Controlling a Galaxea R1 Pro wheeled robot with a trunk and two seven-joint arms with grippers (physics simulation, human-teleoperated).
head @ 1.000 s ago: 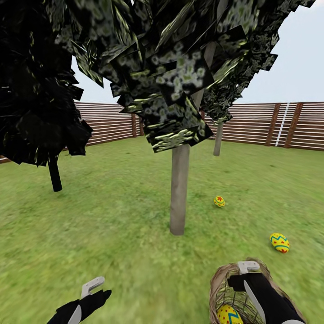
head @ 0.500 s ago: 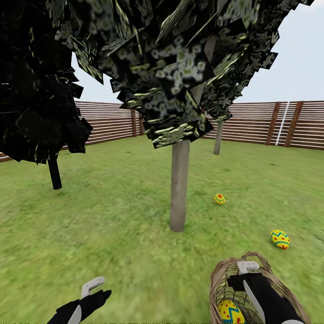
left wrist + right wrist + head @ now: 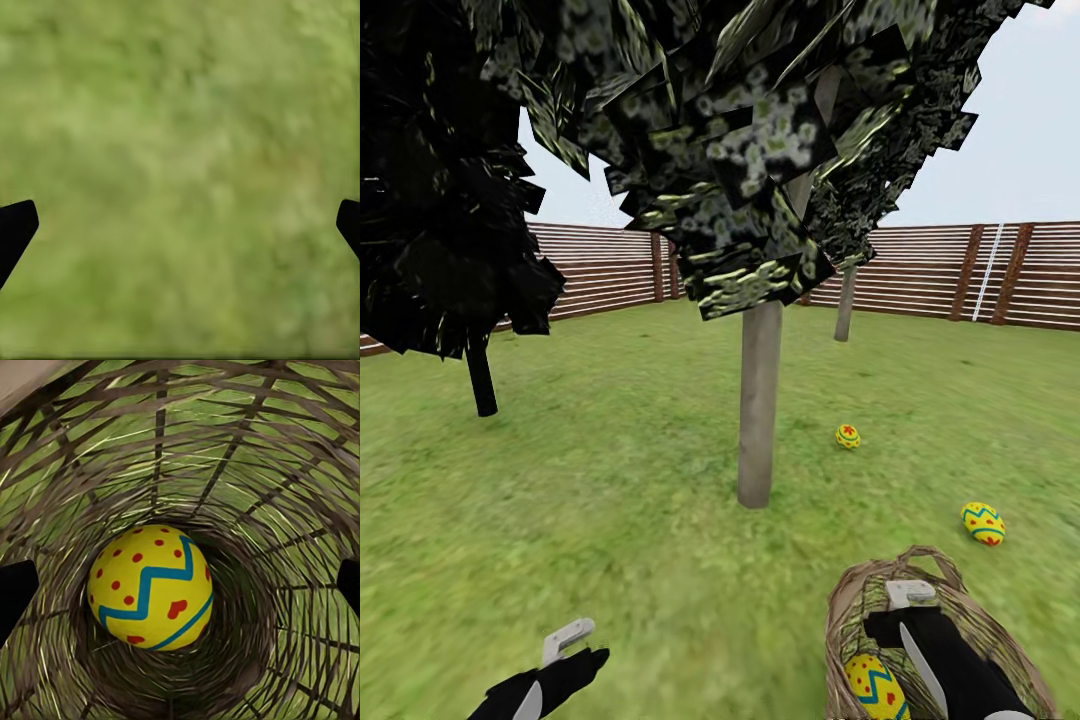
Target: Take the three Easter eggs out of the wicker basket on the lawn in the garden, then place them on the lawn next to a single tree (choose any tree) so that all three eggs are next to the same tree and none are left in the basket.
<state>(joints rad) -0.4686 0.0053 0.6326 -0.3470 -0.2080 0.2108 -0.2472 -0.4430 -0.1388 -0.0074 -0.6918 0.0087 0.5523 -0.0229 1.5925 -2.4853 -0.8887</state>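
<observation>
The wicker basket (image 3: 960, 620) sits on the lawn (image 3: 610, 520) at the near right. One Easter egg (image 3: 877, 688) lies inside it, yellow with a blue zigzag. My right gripper (image 3: 910, 598) hangs at the basket's mouth. In the right wrist view the right gripper (image 3: 180, 589) is open, its fingertips wide on either side of that egg (image 3: 150, 585), apart from it. Two more eggs (image 3: 848, 436) (image 3: 983, 523) lie on the grass right of the tree (image 3: 758, 410) with the pale trunk. My left gripper (image 3: 565, 645) (image 3: 180, 225) is open over bare grass.
A near-black tree (image 3: 480, 375) with a thin black trunk stands at the left. Another pale trunk (image 3: 845, 310) rises by the slatted wooden fence (image 3: 960, 275) that rings the garden. Open grass lies between me and the tree.
The whole picture has shifted slightly, so the camera has moved. More of the basket and its egg now shows under my right gripper. Both grippers hold their places in the view.
</observation>
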